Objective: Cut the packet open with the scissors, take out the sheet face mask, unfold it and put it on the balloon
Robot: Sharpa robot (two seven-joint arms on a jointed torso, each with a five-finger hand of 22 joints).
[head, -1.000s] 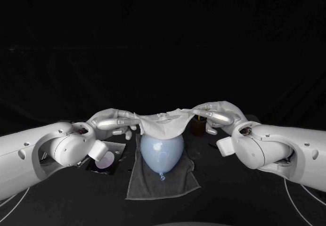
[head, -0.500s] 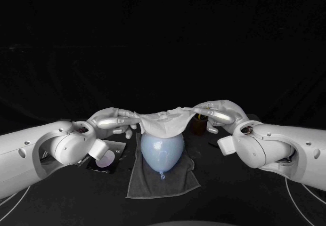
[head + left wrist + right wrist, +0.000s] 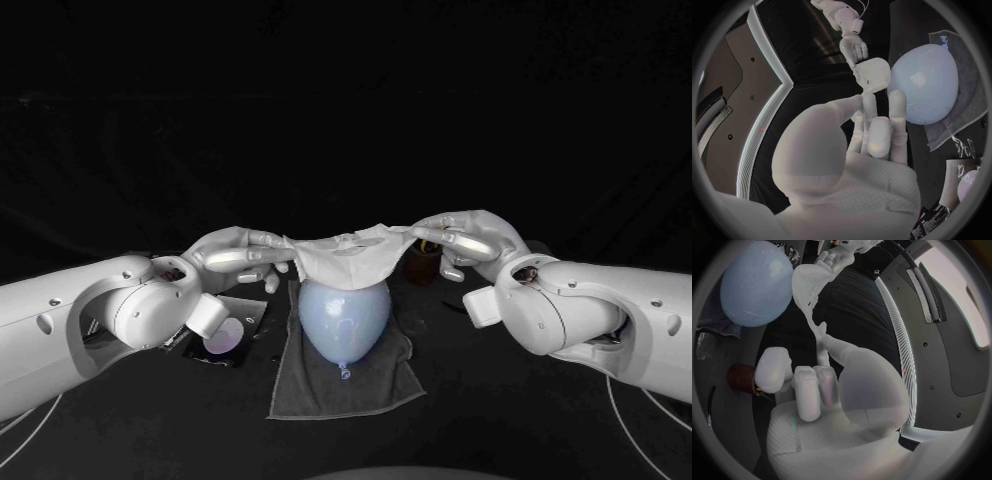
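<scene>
Now, sheet mask (image 3: 343,255) taut between left hand (image 3: 238,255) and right hand (image 3: 469,238) (balloon (image 3: 343,320) below).

This is looking like a robotics lab bench staged for a test. A black table (image 3: 476,430) is lying under a grey towel (image 3: 346,385), a black backdrop (image 3: 346,100) is hanging behind the towel, and 2 white robot arms (image 3: 87,320) are reaching in on either side of it. A balloon (image 3: 343,320) is sitting on the towel, with a packet (image 3: 224,340) lying just to its left.

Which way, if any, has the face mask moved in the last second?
No: the face mask hangs just where it did at the wide end of the balloon, held between the left hand and right hand.
</scene>
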